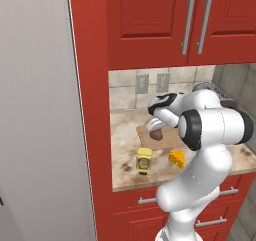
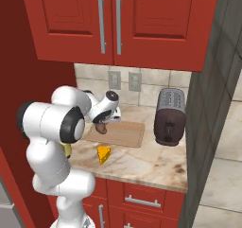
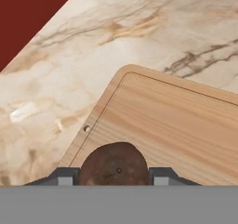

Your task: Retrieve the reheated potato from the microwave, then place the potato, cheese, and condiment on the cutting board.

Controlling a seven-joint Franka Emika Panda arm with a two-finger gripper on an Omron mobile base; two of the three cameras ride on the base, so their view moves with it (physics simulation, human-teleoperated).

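Two fingers (image 3: 115, 175) grip the potato (image 3: 115, 165) above the cutting board (image 3: 176, 121); the condiment (image 1: 144, 160) label is unreadable

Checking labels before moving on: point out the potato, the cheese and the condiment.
potato (image 3: 115, 164), hand view, middle of its brown skin.
cheese (image 2: 103, 154), right base view, wedge's front face.
condiment (image 1: 144, 161), left base view, bottle's label.

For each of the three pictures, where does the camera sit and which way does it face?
Left base view: behind the arm, to its left, facing the counter; the arm rises at lower right, the gripper holding the potato over the cutting board.
Right base view: behind, to the right, facing the same counter; the arm at lower left, toaster to the right.
Hand view: on the hand, looking along the gripper.
Shared: both base views show the cheese and the condiment.
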